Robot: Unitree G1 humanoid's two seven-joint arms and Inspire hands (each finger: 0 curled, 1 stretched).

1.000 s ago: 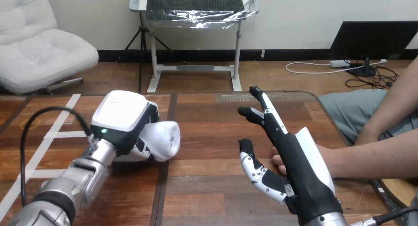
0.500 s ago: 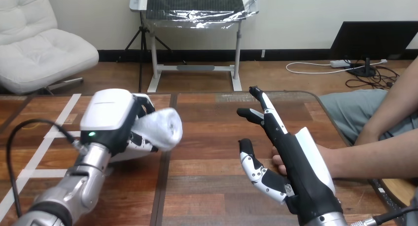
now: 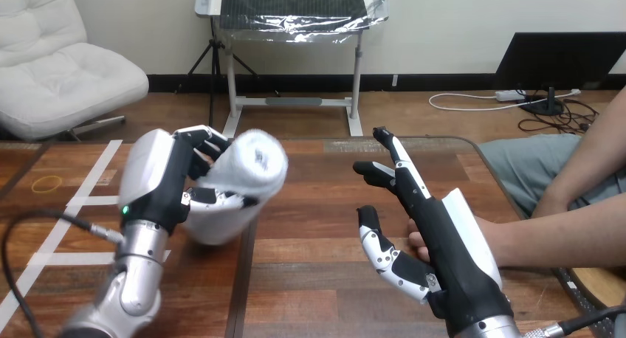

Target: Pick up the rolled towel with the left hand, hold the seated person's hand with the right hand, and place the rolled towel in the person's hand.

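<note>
The wooden table (image 3: 317, 205) runs far to a straight edge and rounds off at its far right corner. A wide stretch of bare planks lies open between the two robot hands, with a dark seam running near to far just beside the towel. White tape lines (image 3: 74, 201) cross the wood at the left, and a thin yellow ring (image 3: 47, 182) lies flat far out on that side, well apart from everything else.

The rolled towel (image 3: 247, 172) is in the left hand (image 3: 159, 179), left of the table's middle. It sits tilted, its rounded upper end leaning far and right, its lower end close over the wood; I cannot tell whether that end touches. The fingers (image 3: 199, 140) reach behind the far side of the roll and the thumb (image 3: 221, 199) lies across its near side, so the roll is clasped between them. The towel is white, soft and nubbly, a fat cylinder.

The right hand (image 3: 446, 242) stands on edge at the near right, its black-and-white fingers (image 3: 402, 161) straight and slightly fanned, pointing far, the thumb (image 3: 378, 246) held out to the left. Its smooth white shell faces right. The person's hand (image 3: 415, 242) peeks out just behind its palm, mostly hidden; I cannot tell whether the two touch. The person's forearm (image 3: 554, 238) comes in from the right, over the table's right edge.
</note>
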